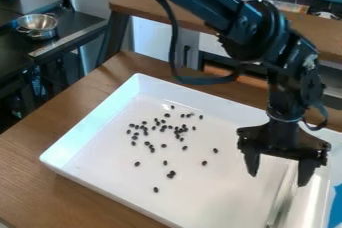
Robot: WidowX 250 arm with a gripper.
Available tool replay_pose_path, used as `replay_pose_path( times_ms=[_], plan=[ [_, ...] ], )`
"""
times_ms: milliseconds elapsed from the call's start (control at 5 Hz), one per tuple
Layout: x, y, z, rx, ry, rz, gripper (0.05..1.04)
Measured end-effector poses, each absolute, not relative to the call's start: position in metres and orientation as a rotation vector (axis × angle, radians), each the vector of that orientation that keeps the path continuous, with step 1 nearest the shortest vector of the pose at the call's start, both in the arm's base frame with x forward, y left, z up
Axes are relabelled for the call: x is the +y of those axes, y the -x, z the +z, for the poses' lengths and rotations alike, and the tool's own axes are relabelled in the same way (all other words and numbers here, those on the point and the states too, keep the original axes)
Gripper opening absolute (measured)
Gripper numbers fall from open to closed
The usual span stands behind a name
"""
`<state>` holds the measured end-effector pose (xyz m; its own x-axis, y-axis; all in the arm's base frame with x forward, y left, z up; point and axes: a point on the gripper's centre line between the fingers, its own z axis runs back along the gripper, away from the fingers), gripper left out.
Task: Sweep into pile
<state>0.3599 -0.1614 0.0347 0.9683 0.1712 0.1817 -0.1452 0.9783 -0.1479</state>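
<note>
The gripper (278, 179) hangs over the right part of the white tray, its two fingers wide apart. Small dark beans (178, 131) lie scattered over the left and middle of the tray floor, most thickly toward the back left, with a few looser ones nearer the front. All of them are left of the gripper. A long, thin, pale strip-like object (280, 199) runs along the tray's right side, below and just behind the gripper's fingers; its upper end is partly hidden, and I cannot tell whether it touches them.
The white tray (93, 127) has raised walls and rests on a brown wooden table (40, 192). Behind it stands a wooden counter (147, 7). A metal bowl (38, 26) sits on a dark surface at the upper left. Something blue (336, 209) shows at the lower right edge.
</note>
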Motion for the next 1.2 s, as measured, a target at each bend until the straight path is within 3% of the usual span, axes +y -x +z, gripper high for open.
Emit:
replay_pose_path(
  times_ms=[200,800,1200],
  plan=[
    [-0.163,-0.364,0.032,-0.178,0.176,0.139,0.999],
    [-0.172,-0.366,0.006,-0.149,0.106,0.136,0.967],
    [-0.176,-0.368,-0.001,-0.154,0.08,0.143,0.405]
  ],
)
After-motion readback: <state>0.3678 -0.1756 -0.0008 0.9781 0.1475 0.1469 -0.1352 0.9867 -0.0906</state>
